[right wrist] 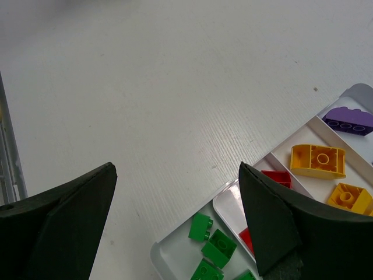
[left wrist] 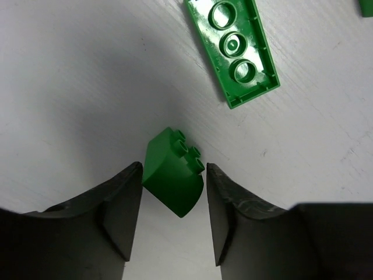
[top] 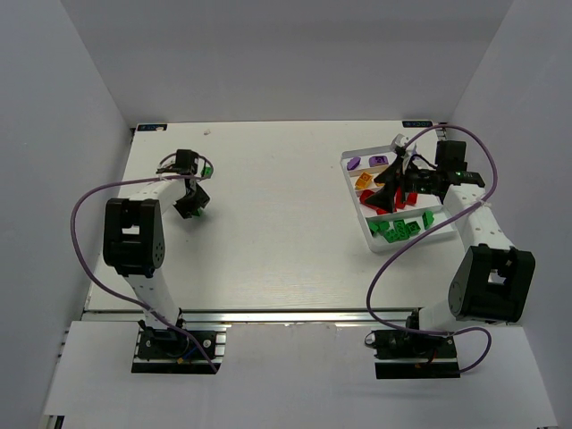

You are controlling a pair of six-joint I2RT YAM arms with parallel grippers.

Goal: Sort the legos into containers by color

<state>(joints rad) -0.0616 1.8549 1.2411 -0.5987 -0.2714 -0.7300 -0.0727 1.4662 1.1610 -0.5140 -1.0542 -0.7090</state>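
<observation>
- Two black left fingers (left wrist: 116, 216) flank a small green plastic brick w/ curved top (left wrist: 172, 181), one per side, tips right at its edges. Can't tell if they actually press it or sit just shy of contact.
- Brick lies tilted on the white counter (left wrist: 70, 70), studs pointing to the upper right of the wrist view.
- Just beyond it lies a flat green plastic plate (left wrist: 233, 49), three round rings showing on its face. It's near the brick, not touching.
- Sliver of another green piece (left wrist: 367, 6) at the top-right corner of that view, too cropped to ID.
- Overhead, the left fingers are low over the counter's far-left area, well apart from the tray.
- Shallow white plastic tray w/ thin dividers (top: 374, 243) sits at the counter's far right.
- Contents by colour: purple pieces (right wrist: 348, 119) in the farthest strip, then yellow-orange bricks (right wrist: 317, 160), then red bricks (right wrist: 278, 178). Green bricks (right wrist: 201, 226) are in the strip nearest the arm bases.
- Black right fingers (right wrist: 268, 221) are spread wide, nothing btwn them, hovering over the tray's edge by the green and red strips.
</observation>
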